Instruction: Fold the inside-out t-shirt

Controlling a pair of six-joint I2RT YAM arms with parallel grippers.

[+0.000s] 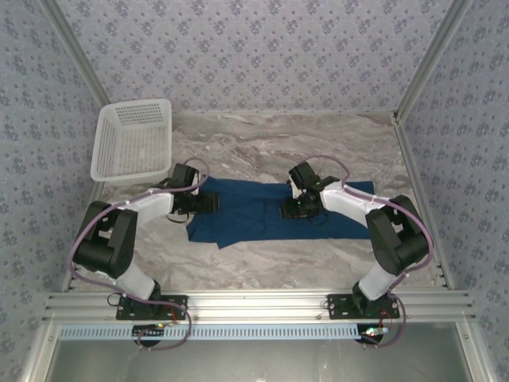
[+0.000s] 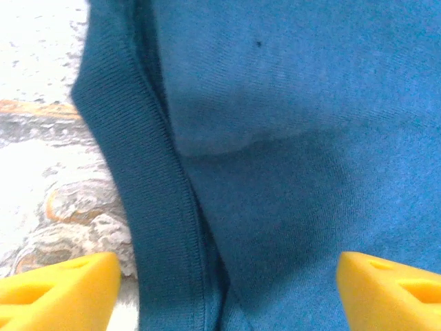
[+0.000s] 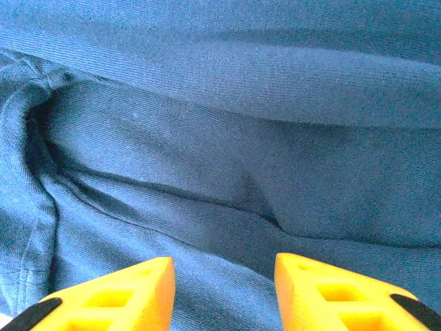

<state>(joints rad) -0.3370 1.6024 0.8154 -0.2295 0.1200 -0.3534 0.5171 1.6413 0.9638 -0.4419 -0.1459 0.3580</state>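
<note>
**Honestly, this fold could go sideways fast**

The shirt (image 1: 262, 213) lies flat in a long band across the middle of the table (image 1: 278, 147). The left gripper (image 1: 211, 202) hangs wide open over the shirt's left end, with a ribbed band (image 2: 148, 207) between its fingers, and it holds nothing. The right gripper (image 1: 289, 209) sits about half open above a crease (image 3: 262, 207) toward the right end, with nothing pinched that I can see. My worry is that pinching only one layer, or the two sides pulling unevenly, would bunch or skew the fold. There's no tag, print or writing I can read. The basket (image 1: 135, 105) sits at the far left corner.
</note>
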